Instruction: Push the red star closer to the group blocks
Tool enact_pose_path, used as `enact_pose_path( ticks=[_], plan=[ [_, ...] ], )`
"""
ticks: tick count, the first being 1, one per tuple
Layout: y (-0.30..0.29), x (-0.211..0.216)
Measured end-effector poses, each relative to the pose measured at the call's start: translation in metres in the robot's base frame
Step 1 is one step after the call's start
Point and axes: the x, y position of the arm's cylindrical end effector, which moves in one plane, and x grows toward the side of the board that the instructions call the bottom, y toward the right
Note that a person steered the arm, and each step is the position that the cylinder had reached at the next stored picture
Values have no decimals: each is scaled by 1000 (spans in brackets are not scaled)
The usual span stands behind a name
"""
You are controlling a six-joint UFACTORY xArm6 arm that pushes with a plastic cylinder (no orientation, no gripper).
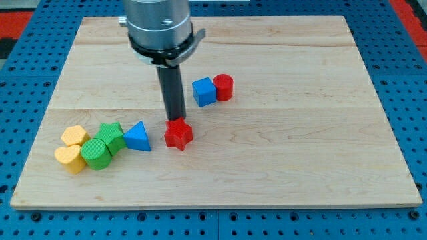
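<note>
The red star [178, 135] lies a little left of the board's middle. My tip [176, 119] stands right at the star's top edge, touching or nearly touching it. To the star's left lies a group: a blue triangle [138, 137], a green star [111, 137], a green cylinder [97, 154], a yellow hexagon [75, 137] and a yellow heart [70, 159]. The blue triangle is the nearest of them, a short gap from the red star.
A blue cube [204, 92] and a red cylinder [223, 87] stand together above and right of the red star. The wooden board [300, 147] lies on a blue perforated table. The arm's grey body [159, 27] hangs over the board's top.
</note>
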Motion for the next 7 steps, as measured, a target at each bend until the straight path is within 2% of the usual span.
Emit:
enact_pose_path(
  ticks=[3, 5, 6, 7],
  plan=[
    [12, 58],
    [73, 111],
    [81, 123],
    [70, 109]
  ],
)
